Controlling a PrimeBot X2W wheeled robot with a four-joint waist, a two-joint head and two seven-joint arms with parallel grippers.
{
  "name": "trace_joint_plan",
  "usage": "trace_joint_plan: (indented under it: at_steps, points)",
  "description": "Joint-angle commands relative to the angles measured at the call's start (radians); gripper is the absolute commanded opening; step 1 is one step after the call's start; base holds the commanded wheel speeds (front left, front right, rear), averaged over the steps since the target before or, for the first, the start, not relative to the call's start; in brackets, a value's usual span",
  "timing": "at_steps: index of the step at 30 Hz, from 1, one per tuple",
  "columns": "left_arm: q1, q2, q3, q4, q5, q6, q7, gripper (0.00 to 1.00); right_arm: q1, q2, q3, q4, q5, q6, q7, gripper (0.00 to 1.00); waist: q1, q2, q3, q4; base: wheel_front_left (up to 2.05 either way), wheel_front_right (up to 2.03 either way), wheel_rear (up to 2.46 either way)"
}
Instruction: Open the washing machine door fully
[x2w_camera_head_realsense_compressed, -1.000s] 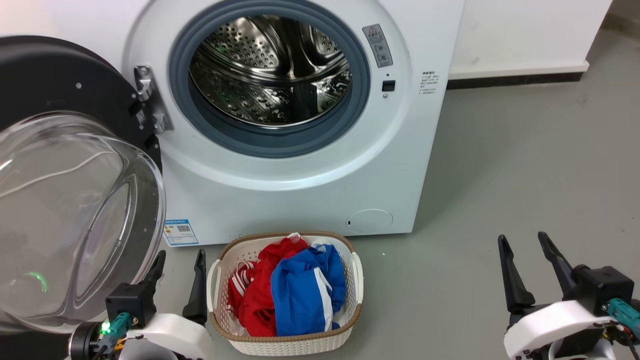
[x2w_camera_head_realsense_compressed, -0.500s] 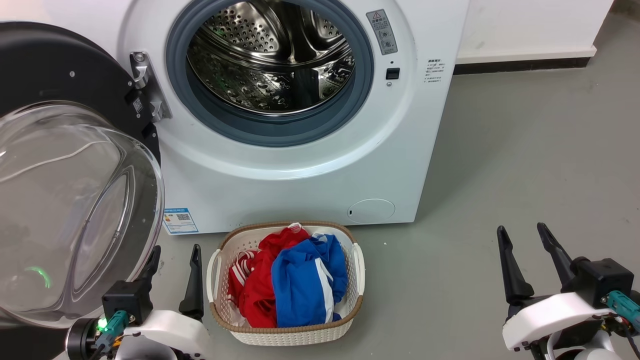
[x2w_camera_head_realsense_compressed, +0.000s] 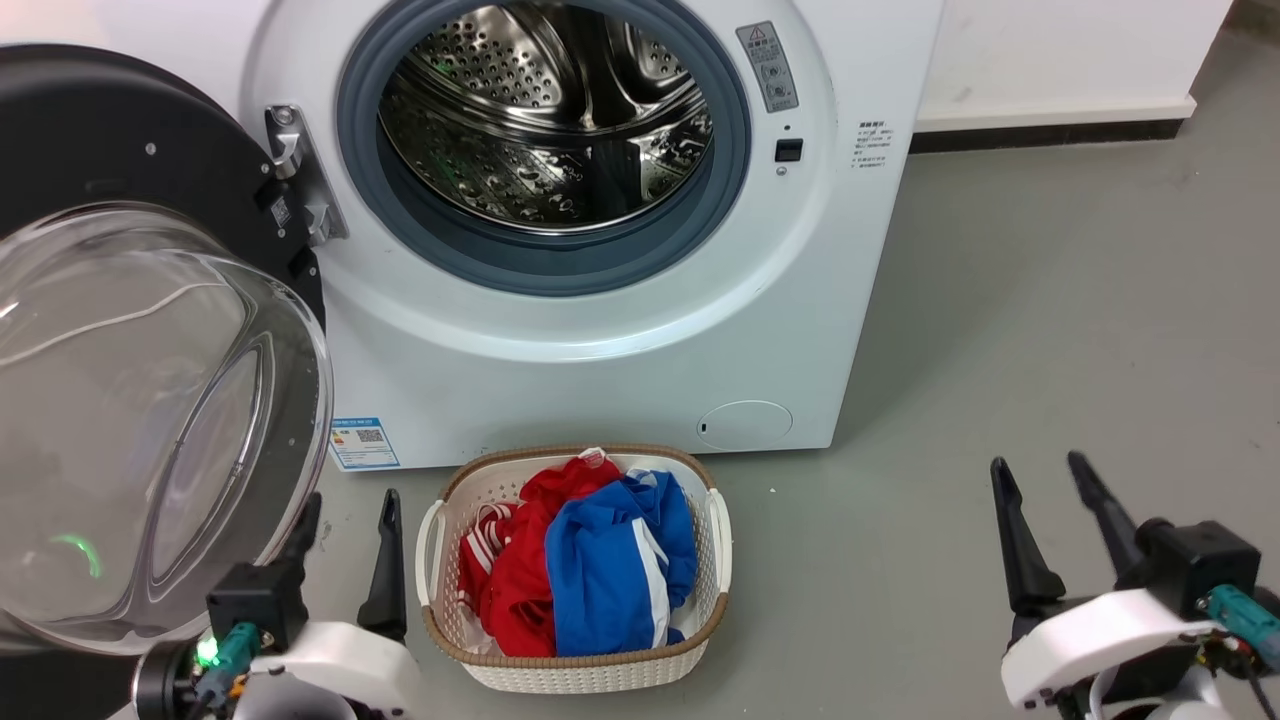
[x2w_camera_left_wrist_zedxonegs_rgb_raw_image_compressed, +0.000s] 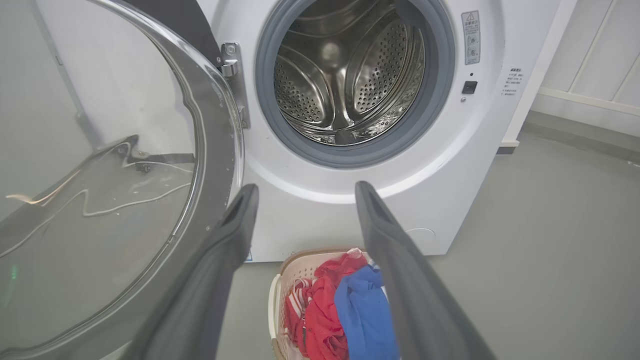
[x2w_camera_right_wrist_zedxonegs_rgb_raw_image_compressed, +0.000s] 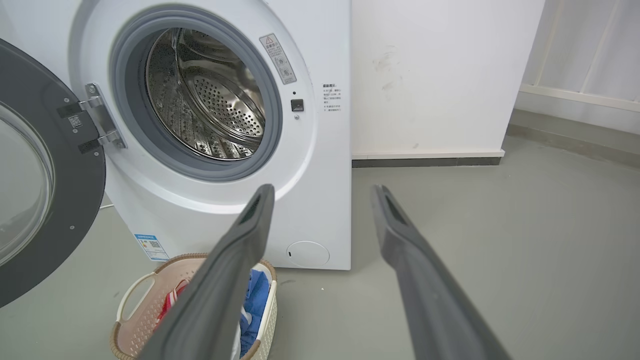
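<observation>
The washing machine door (x2w_camera_head_realsense_compressed: 130, 330) stands swung wide to the left on its hinge (x2w_camera_head_realsense_compressed: 295, 175), black rim behind, clear glass bowl (x2w_camera_left_wrist_zedxonegs_rgb_raw_image_compressed: 100, 190) bulging toward me. The steel drum (x2w_camera_head_realsense_compressed: 545, 120) of the white washing machine (x2w_camera_head_realsense_compressed: 600, 340) lies exposed. My left gripper (x2w_camera_head_realsense_compressed: 350, 505) is open, low at the left, just right of the glass bowl and touching nothing. My right gripper (x2w_camera_head_realsense_compressed: 1040, 475) is open too, low at the right over bare floor. In the right wrist view the door (x2w_camera_right_wrist_zedxonegs_rgb_raw_image_compressed: 60, 200) shows at the left edge.
A white basket (x2w_camera_head_realsense_compressed: 710, 540) with red and blue clothes (x2w_camera_head_realsense_compressed: 580, 560) sits on the grey floor (x2w_camera_head_realsense_compressed: 1050, 320) right before the machine, between my grippers. A white wall with a dark skirting (x2w_camera_head_realsense_compressed: 1040, 135) runs behind at the right.
The whole picture has shifted slightly as the camera moved. Door, basket and both open grippers keep their places relative to each other.
</observation>
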Motion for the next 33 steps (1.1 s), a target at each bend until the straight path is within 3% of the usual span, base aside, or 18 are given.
trace_joint_plan:
  at_steps: [1, 33]
  points:
    - [0.001, -0.002, 0.001, 0.002, -0.002, -0.001, 0.001, 0.00, 0.000, 0.000, 0.000, 0.003, 0.001, 0.000, 0.000, 0.00, 0.0000, 0.0000, 0.000, 0.000, 0.00, 0.00, 0.00]
    - [-0.014, -0.117, 0.150, 0.056, -0.429, -0.136, 0.117, 0.00, -0.031, 0.002, -0.030, 0.087, 0.552, 0.000, 0.069, 0.00, 0.0000, 0.0000, 0.004, 0.014, 0.00, 0.00, 0.00]
